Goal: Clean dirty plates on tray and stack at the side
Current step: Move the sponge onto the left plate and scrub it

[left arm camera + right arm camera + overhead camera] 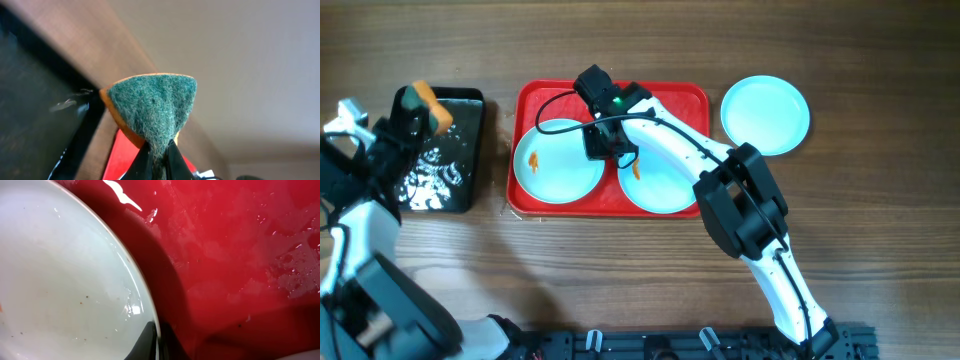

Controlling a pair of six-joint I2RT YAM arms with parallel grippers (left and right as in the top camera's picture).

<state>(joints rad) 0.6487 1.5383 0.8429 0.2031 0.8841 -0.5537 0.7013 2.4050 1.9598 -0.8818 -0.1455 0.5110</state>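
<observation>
Sponge (152, 107) pinched tight in left end effector (159, 161) over black tray (470, 115), tabletop's (620, 270) left edge. Right end effector (157, 344) clamped on rim of plate (65, 280) inside red tray (670, 95), mid-tabletop; clean plate (765, 115) on tabletop right of tray.

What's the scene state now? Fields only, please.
left hand: shut on sponge, by black tray
right hand: shut on plate rim, over red tray
on red tray: left plate, right plate, both orange-smeared
third plate: on table, right of red tray
</observation>
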